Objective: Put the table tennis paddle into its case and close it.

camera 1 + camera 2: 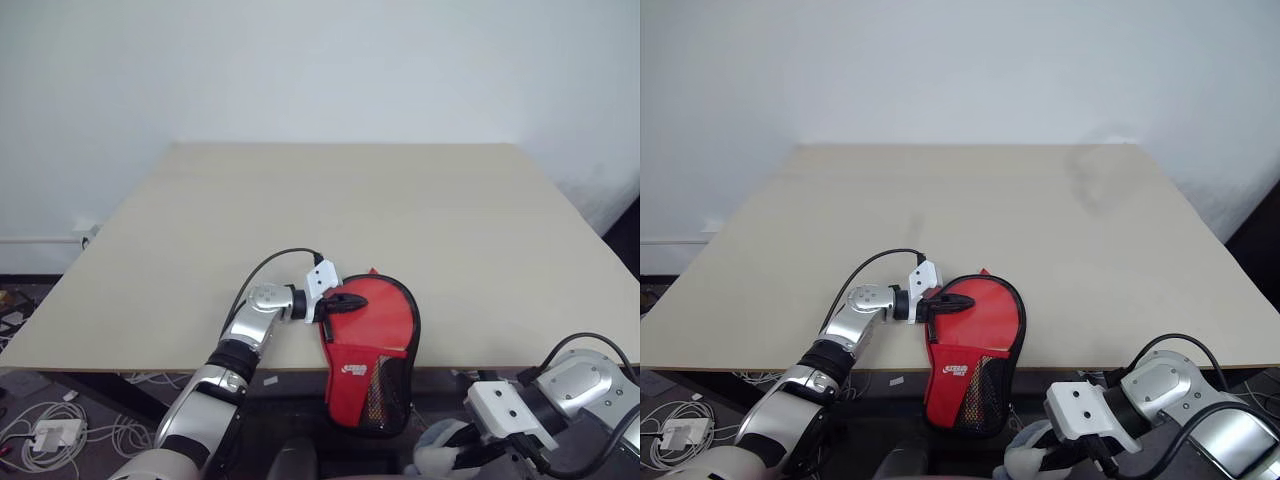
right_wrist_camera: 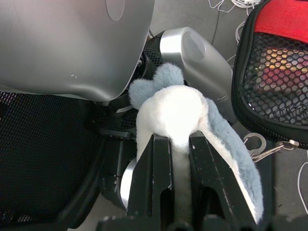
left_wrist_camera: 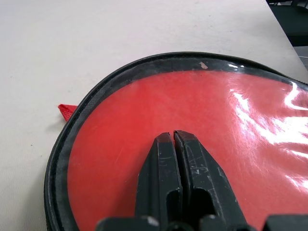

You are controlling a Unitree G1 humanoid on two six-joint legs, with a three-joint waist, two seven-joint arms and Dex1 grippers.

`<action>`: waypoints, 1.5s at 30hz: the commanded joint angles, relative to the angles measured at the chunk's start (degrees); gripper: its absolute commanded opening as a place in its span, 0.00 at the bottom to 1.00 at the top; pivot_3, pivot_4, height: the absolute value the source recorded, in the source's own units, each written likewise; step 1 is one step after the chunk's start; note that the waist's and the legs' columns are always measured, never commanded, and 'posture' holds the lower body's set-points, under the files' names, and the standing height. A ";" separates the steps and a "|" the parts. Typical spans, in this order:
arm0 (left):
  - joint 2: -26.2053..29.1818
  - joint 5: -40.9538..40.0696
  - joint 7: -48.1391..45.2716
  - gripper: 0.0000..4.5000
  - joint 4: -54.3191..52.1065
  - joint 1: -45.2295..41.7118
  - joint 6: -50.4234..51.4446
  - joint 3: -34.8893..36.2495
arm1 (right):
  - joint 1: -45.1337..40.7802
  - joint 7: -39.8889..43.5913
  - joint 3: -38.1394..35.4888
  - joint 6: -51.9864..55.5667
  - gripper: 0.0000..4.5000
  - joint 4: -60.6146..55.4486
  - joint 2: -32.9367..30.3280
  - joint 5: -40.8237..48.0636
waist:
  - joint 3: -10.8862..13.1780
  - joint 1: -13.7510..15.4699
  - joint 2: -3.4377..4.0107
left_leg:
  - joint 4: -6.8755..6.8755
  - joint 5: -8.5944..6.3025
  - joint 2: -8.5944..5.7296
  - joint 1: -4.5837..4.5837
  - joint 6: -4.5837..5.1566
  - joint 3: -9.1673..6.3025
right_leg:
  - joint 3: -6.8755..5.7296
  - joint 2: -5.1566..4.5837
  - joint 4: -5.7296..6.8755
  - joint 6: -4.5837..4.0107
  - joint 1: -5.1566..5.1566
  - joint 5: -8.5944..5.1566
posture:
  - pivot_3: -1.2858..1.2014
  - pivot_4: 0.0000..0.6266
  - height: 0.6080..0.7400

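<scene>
Left gripper: at lower centre of the left eye view, black fingers pressed together with no gap, tips lying on the red face of the case; nothing is pinched between them.
Right gripper: at the lower right corner of the left eye view, below the table edge; fingers narrowly apart and clamped on a white and pale blue-grey plush lump.
Case: red with black rim, round end on the table near its front edge, narrow end with the black mesh pocket hanging over that edge.
Zip pull: metal, dangling below the mesh end.
Writing: a small white logo on the red to the left of the mesh; letters too small to read.
Table tennis paddle: cannot tell its place; I cannot make out whether it lies inside the case.
</scene>
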 commanded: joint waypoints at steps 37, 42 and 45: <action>3.47 -9.15 12.08 0.84 -26.11 5.96 15.67 14.16 | -38.17 -37.88 -4.42 15.70 1.00 49.23 38.08 -6.30 | 0.10 -0.33 0.00 | -0.13 0.19 0.03 -0.97 0.24 -0.12 | 0.02 0.12 0.12 -0.13 -0.77 0.29 | 0.52 0.00 0.57; 5.48 -14.29 15.12 0.99 -36.69 8.97 22.90 18.86 | -37.66 -38.29 -4.84 14.96 0.96 54.02 40.18 -6.68 | 0.17 -0.53 0.08 | -0.08 0.19 0.04 -0.87 0.24 -0.13 | 0.00 0.12 0.17 0.08 -0.71 0.18 | 0.52 0.00 0.57; 6.61 -14.94 16.48 0.99 -39.32 11.54 24.59 19.81 | -36.72 -37.66 -4.68 14.20 0.80 54.22 40.96 -6.95 | 0.17 -0.89 0.10 | -0.04 0.19 0.04 -0.74 0.25 -0.13 | -0.01 0.12 0.20 0.09 -0.59 0.17 | 0.52 0.00 0.57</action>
